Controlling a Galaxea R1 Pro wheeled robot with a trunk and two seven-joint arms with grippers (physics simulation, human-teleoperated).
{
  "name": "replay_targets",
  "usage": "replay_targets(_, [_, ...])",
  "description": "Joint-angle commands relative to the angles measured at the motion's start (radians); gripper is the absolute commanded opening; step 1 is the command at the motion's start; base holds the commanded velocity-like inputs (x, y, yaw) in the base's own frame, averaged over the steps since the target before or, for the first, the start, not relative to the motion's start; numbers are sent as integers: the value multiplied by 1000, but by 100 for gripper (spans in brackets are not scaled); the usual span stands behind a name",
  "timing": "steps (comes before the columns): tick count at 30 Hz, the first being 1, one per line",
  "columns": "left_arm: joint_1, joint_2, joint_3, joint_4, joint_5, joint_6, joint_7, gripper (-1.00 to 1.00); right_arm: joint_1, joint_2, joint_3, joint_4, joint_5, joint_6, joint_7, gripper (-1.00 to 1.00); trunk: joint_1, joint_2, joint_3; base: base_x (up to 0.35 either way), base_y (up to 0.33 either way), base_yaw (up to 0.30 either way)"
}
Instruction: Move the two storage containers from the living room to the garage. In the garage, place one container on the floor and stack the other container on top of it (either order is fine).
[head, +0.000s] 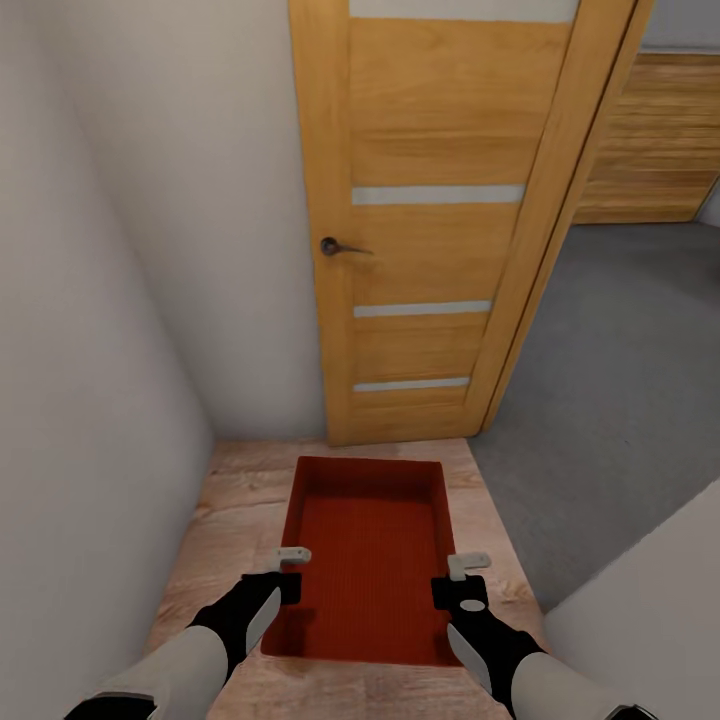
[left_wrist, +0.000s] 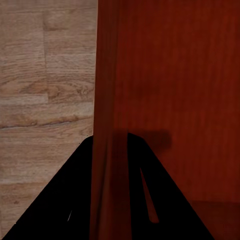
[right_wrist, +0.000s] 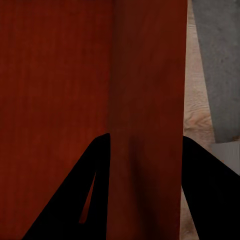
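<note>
Head view: you carry one orange-red rectangular tray-like storage container (head: 370, 550) with low straight walls between both arms, held level above the light wood-plank flooring (head: 235, 500) of a narrow passage. Your left gripper (head: 283, 572), black with pale finger tips, sits on the container's left long wall near its near end; your right gripper (head: 462, 580) sits on the opposite long wall, at about the same place along it. Left wrist view: the two dark fingers (left_wrist: 65, 200) stand on either side of the container's wall (left_wrist: 107, 125), one outside over the planks (left_wrist: 45, 85) and one inside over the flat bottom, so the jaws are clamped on that wall. Right wrist view: the dark fingers (right_wrist: 80, 195) likewise straddle the other wall (right_wrist: 145, 115), jaws clamped on it, with planks and grey ground (right_wrist: 220, 55) beyond the outer side. Ahead of the container stands an orange-wood door (head: 430, 230) with pale horizontal slits and a dark lever handle (head: 335, 246), swung open against a plain white wall (head: 110, 280). To its right the rough grey concrete floor (head: 620, 380) begins, bordered far off by a wood-slat panel (head: 655, 140).
</note>
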Motion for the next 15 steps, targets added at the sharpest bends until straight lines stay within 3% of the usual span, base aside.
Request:
replay_targets(1, [-1,2,-5,-6,-27,8,11,-100,-1,-1,18,25,-24,-4,-6,-100,1,-1,-1,323,0,0])
replay_targets(15, [-1,2,-5,-6,-27,8,11,-100,-1,-1,18,25,-24,-3,-6,-100,1,-1,-1,321,0,-6])
